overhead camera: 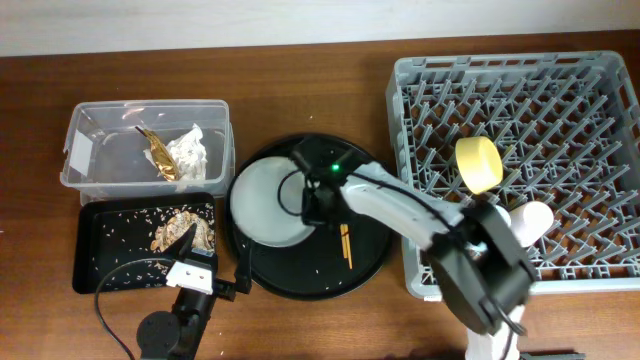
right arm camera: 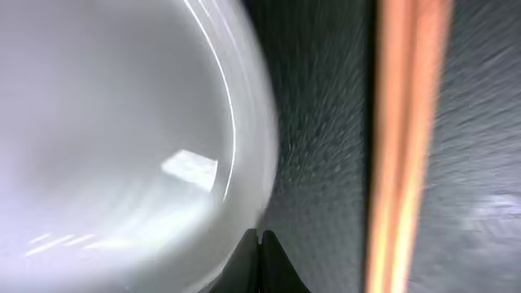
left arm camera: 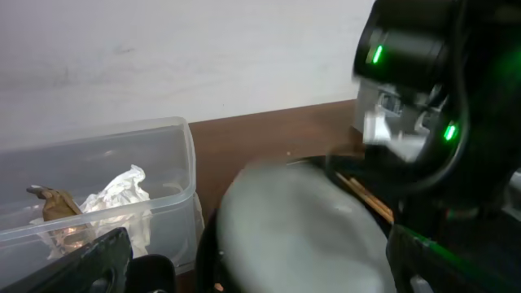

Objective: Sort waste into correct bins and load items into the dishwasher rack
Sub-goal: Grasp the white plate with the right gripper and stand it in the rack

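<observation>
Right gripper (right arm camera: pixel 261 242) drawn almost closed on the right rim of the pale grey plate (overhead camera: pixel 268 203), by the look of it pinching that thin lip: likely the only purchase on a smooth, glossy, shallow disc lying low on the left half of the round black tray (overhead camera: pixel 300 278). Plate surface smeared in both wrist views, so no finer detail to report. Next call, at a guess, a lift across to the dishwasher rack (overhead camera: pixel 398 160). Thin brown chopsticks (overhead camera: pixel 346 247) just beside the plate on the same tray, straight, slender and parallel. Rack of grey plastic, lattice floor and upright pegs for standing dishes on edge, with the yellow bowl (overhead camera: pixel 478 163) already propped among them. Left gripper (overhead camera: pixel 190 256) spread wide, holding nothing, raised over the right side of the shallow black tray (overhead camera: pixel 95 275), well clear of the other arm. Flaky brownish food scraps (overhead camera: pixel 182 232) and pale crumbs scattered there. Crumpled white napkin (overhead camera: pixel 188 150) and crinkled brown-gold scrap (overhead camera: pixel 157 150) kept apart in the clear plastic tub (overhead camera: pixel 70 150). Everything on a dark wood-grain tabletop (overhead camera: pixel 300 90).
</observation>
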`<state>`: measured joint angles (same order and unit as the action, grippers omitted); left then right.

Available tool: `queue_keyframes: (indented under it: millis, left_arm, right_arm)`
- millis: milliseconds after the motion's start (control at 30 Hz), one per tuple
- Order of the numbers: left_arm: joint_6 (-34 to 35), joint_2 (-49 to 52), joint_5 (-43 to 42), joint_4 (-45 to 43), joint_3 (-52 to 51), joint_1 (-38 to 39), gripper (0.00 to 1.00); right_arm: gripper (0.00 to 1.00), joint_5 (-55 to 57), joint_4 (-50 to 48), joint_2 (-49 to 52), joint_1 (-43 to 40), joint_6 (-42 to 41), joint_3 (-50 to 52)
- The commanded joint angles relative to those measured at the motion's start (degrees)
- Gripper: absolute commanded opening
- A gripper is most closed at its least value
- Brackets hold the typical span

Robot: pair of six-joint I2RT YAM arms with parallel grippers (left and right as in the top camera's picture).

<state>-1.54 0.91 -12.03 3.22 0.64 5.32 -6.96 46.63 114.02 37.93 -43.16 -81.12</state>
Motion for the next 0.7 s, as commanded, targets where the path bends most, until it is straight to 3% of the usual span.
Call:
queue_keyframes:
  millis: [0, 67, 100, 133, 167, 200, 233, 300, 367, 400, 433, 600, 667]
  left_arm:
    - [-0.68, -0.24, -0.63, 0.33, -0.11, -0.31, 0.99]
    - [-0.68, -0.24, -0.63, 0.33, -0.11, -0.28, 0.99]
    - [-0.7, -0.24, -0.63, 0.33, -0.11, -0.28, 0.99]
    - [-0.7, -0.24, -0.63, 0.33, -0.11, -0.28, 0.99]
    - [-0.7, -0.24, -0.63, 0.33, -0.11, -0.28, 0.99]
    - [-0.7, -0.24, -0.63, 0.33, -0.11, -0.28, 0.99]
    - [-0.7, -0.24, -0.63, 0.33, -0.11, -0.28, 0.99]
    - [-0.7, -0.24, -0.63, 0.33, -0.11, -0.31, 0.99]
    - [-0.68, -0.24, -0.63, 0.33, -0.11, -0.28, 1.0]
    - [-0.7, -0.24, -0.63, 0.33, -0.11, -0.28, 1.0]
    - [-0.68, -0.24, -0.63, 0.33, -0.11, -0.31, 1.0]
    - [-0.68, -0.24, -0.63, 0.33, -0.11, -0.31, 0.99]
    - [-0.7, -0.24, -0.63, 0.33, -0.11, -0.28, 0.99]
  right_arm:
    - [0.04, 4.11, 0.09, -7.93, -1.64, 2.69, -1.62]
    - [0.04, 4.02, 0.96, -7.78, -1.6, 2.69, -1.6]
    - [0.11, 3.98, 1.09, -7.28, -1.38, 2.67, -1.55]
    - [0.43, 4.02, 0.87, -6.84, -1.09, 2.67, -1.55]
    - [0.66, 4.04, 0.61, -6.05, -0.7, 2.62, -1.49]
    - [0.73, 4.02, 0.22, -4.79, -0.22, 2.14, -1.29]
    - [0.73, 3.93, -0.13, -3.37, 0.09, 1.01, -1.01]
    - [0.65, 1.22, -1.09, 1.51, 0.76, -0.42, -0.66]
    - [0.47, -0.39, -1.77, 4.15, 1.07, -0.44, -0.68]
    - [0.16, 0.37, -1.95, 4.46, 1.05, -0.42, -0.68]
    - [0.04, 1.36, -1.88, 3.91, 0.85, -0.39, -0.83]
    - [0.04, 10.47, -0.2, -6.88, -2.99, 5.57, -0.96]
    - [0.04, 21.11, 1.66, -14.53, -4.74, 10.45, -0.96]
